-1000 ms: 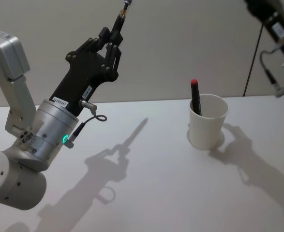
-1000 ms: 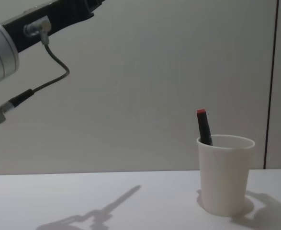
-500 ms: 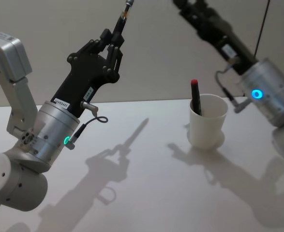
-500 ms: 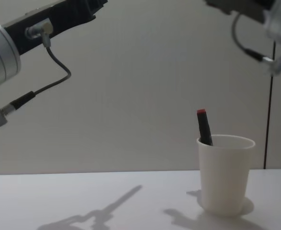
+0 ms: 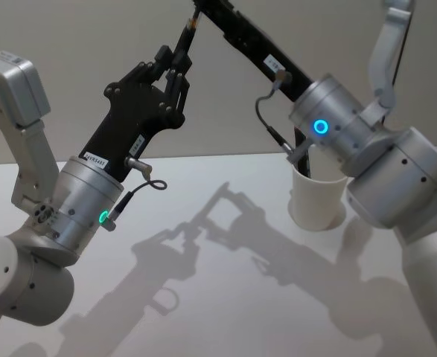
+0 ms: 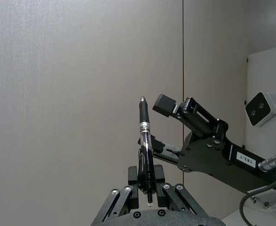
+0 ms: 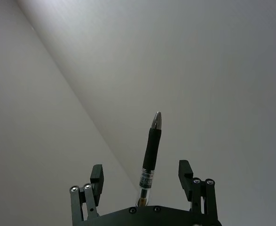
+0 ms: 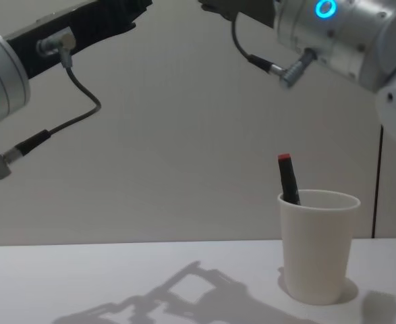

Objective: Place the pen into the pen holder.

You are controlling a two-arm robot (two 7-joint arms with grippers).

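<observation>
Here, in the head view, two arms reached up over one white tabletop [image 5: 225, 297]. The left gripper [image 5: 175, 65] pointed up and away, its fingers clenched on one pen [image 5: 189, 31] whose far end ran off the top edge. The right arm crossed in from the right, its black forearm stretching toward the pen, and its silver wrist hid part of the single pen holder [image 5: 316, 201], a white cup standing on the tabletop at the right.

In the left wrist view, the same pen [image 6: 145, 150] stood upright, tip up, between the two left fingers [image 6: 134, 177]. Just beyond it was the right gripper [image 6: 168, 125], its fingers spread apart with the pen's upper half near them; whether they touched it could not be told.

In the right wrist view, two black fingers [image 7: 96, 175] stood apart, released, and the pen [image 7: 149, 160] rose between them without touching either.

In the chest view, the pen holder [image 8: 317, 246] stood on the tabletop [image 8: 117, 283] at the right. One second pen, a dark marker with a red cap [image 8: 287, 178], leaned inside it against the left rim. Both arms crossed the top of the view, well above the cup.
</observation>
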